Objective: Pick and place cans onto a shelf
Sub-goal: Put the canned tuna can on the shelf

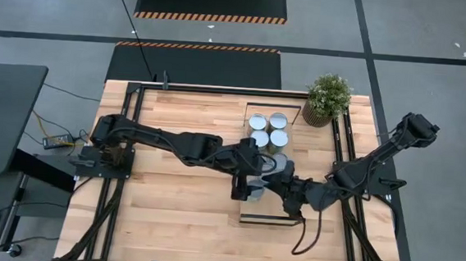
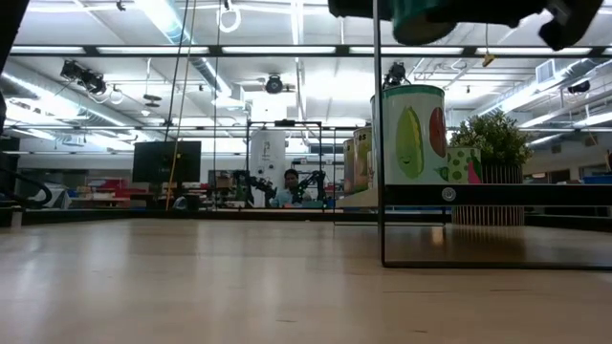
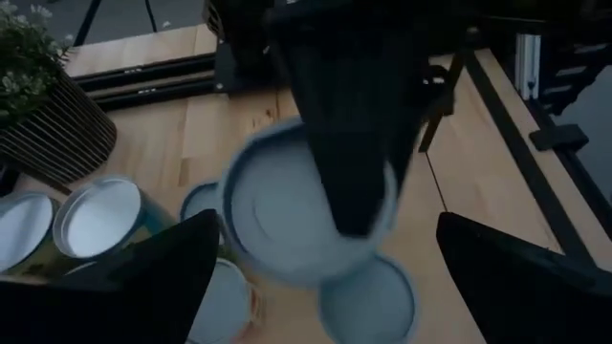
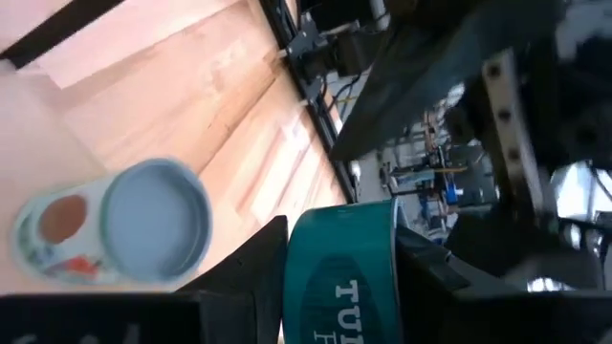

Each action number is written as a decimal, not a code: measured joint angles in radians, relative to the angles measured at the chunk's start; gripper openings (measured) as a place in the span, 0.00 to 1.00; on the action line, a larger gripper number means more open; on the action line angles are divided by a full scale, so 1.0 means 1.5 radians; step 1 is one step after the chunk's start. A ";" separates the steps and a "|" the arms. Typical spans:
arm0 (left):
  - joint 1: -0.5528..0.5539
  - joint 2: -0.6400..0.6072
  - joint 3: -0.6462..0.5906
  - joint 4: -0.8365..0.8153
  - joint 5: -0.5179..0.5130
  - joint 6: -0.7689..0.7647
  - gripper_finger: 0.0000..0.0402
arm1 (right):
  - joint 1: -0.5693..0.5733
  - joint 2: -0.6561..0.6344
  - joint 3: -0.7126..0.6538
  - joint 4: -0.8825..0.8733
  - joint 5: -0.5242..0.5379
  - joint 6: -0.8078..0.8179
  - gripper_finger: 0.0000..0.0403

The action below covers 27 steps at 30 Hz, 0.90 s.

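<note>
Pincers meet over the middle of the desk (image 1: 169, 216), above the shelf (image 1: 267, 212), which runs away from the front edge toward the far side. The right pincer (image 4: 335, 250) is clamped on a teal-sided can (image 4: 339, 277), its two dark fingers pressed against either side of it. In the low view this can hangs high in the air, above the level of the shelf board. The left pincer (image 1: 244, 181) sits right beside it, coming in from the left. Its fingers (image 3: 172, 277) are spread wide apart and grip nothing, and the held can's pale top shows between them, crossed by one dark finger of the other arm.

Below the held one, another can (image 4: 143, 225) with a printed label stands on the pale wood. Farther along the shelf, a cluster of four cans (image 1: 259, 138) stands upright and close together at its far end. Just past them, near the desk's far right corner, is a potted plant (image 1: 327, 98). Beyond the desk, in the room behind, a person (image 2: 287, 187) sits at a distance.
</note>
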State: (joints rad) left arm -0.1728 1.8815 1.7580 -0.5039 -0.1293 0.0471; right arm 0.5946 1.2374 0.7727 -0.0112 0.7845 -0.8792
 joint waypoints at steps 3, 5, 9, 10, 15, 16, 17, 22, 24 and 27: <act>-0.006 -0.007 0.000 -0.020 0.001 -0.006 0.98 | 0.014 -0.014 0.000 -0.062 0.028 0.051 0.37; -0.013 -0.008 0.000 -0.021 0.002 -0.011 0.98 | 0.023 -0.024 0.000 -0.110 0.033 0.092 0.37; -0.031 -0.008 0.000 -0.061 0.004 -0.024 0.98 | 0.042 -0.034 0.000 -0.208 0.031 0.176 0.37; -0.035 -0.008 0.000 -0.071 0.004 -0.024 0.98 | 0.046 -0.036 -0.001 -0.226 0.032 0.194 0.37; -0.043 -0.009 0.000 -0.100 0.002 -0.049 0.98 | 0.062 -0.041 -0.001 -0.306 0.023 0.281 0.37; -0.045 -0.011 0.000 -0.106 0.002 -0.056 0.98 | 0.068 -0.043 -0.001 -0.322 0.021 0.295 0.37; -0.045 -0.013 0.000 -0.112 0.001 -0.059 0.98 | 0.073 -0.046 -0.001 -0.334 0.022 0.308 0.37; -0.045 -0.014 0.000 -0.129 0.001 -0.076 0.98 | 0.098 -0.061 0.000 -0.379 0.022 0.370 0.37; -0.045 -0.014 0.000 -0.131 0.002 -0.077 0.98 | 0.108 -0.070 -0.001 -0.403 0.023 0.397 0.37; -0.045 -0.014 0.000 -0.136 0.001 -0.077 0.98 | 0.118 -0.086 -0.011 -0.400 0.024 0.427 0.37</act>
State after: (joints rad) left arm -0.2405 1.8606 1.7576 -0.7074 -0.1272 -0.0685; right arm 0.7722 1.1083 0.7556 -0.6109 0.8207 -0.2388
